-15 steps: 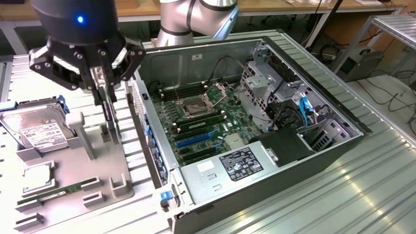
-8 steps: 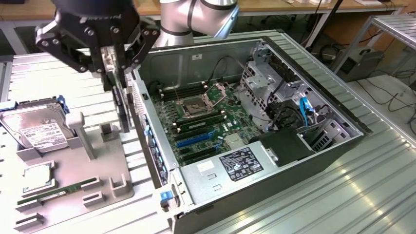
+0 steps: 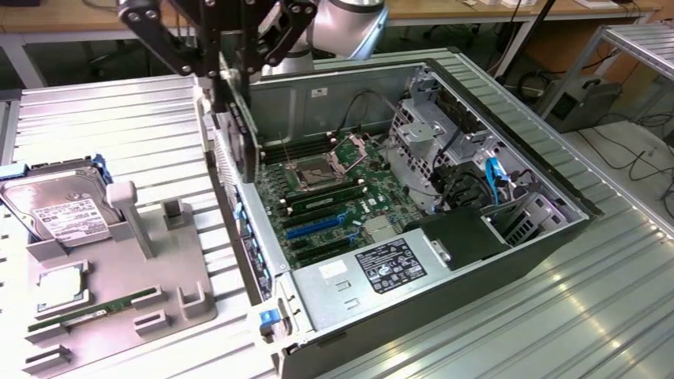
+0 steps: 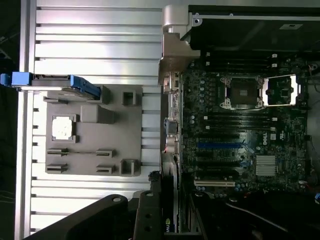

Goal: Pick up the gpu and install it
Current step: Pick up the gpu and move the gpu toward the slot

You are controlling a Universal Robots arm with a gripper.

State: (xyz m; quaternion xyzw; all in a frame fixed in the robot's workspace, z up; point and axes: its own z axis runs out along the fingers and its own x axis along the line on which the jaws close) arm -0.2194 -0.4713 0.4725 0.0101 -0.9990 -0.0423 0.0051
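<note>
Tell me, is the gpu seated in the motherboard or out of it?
Out. The gpu hangs on edge in the gripper over the case edge; the blue slots lie bare.

The motherboard (image 4: 280,132) carries a white Dell logo beside its silver heatsink (image 4: 266,165), the gpu (image 4: 170,225) shows a small green Nvidia badge, and the print on the power supply label (image 3: 387,267) and the hard drive (image 3: 65,212) is too small to read.

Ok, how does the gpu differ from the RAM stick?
The gpu is black and hangs upright in the claw over the case edge; the RAM stick is green and sits in clips on the grey tray. The gpu is broader, the RAM stick narrow. Both are thin boards.
</note>
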